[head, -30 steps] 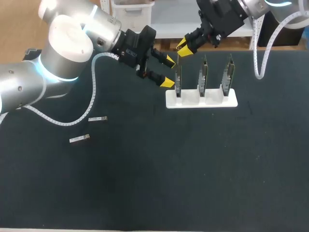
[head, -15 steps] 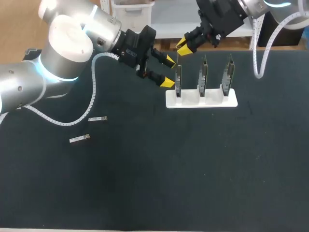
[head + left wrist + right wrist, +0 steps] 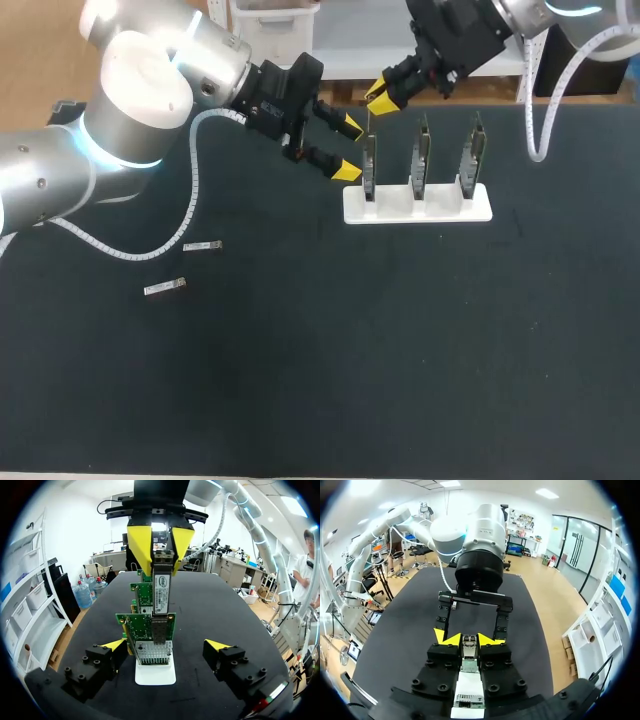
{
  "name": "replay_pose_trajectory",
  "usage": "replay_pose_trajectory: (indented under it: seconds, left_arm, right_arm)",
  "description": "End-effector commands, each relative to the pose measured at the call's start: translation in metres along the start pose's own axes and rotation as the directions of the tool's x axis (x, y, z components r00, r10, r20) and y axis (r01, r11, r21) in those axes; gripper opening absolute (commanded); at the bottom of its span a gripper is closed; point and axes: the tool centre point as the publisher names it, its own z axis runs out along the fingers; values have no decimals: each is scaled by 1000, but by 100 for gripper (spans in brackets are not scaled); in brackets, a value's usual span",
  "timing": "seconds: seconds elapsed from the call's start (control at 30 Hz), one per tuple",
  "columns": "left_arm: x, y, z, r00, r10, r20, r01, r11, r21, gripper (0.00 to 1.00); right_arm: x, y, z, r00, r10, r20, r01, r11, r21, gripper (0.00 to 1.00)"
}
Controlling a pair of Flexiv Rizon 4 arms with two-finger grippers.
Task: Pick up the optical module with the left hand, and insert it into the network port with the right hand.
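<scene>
Black desk [image 3: 400, 350] carries a white holder [image 3: 418, 205] with three upright cards [image 3: 422, 150]. From the far right corner, the right arm angles down toward the leftmost card [image 3: 369, 165]. The right claw [image 3: 381, 97] is closed on the module [image 3: 161, 587], which is held upright directly over that card's port [image 3: 159, 630]; contact cannot be determined. From the left, the left arm bends at the elbow, and the left claw [image 3: 350, 148] is spread wide just beside the same card, gripping nothing. Two spare modules [image 3: 202, 246] lie close together to the left.
</scene>
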Motion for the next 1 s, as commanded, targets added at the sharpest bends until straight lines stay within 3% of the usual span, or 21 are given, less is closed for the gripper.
replay_pose_trajectory:
  seconds: [0.03, 1.0]
  left_arm:
    - [-1, 2, 0, 1000, -1, -4, 1, 1000, 4, 100]
    - [-1, 2, 0, 1000, -1, -4, 1, 1000, 4, 100]
  right_arm:
    - [3, 0, 1, 1000, 3, 11, -3, 1000, 8, 0]
    - [1, 1, 2, 1000, -1, 14, 1, 1000, -18, 0]
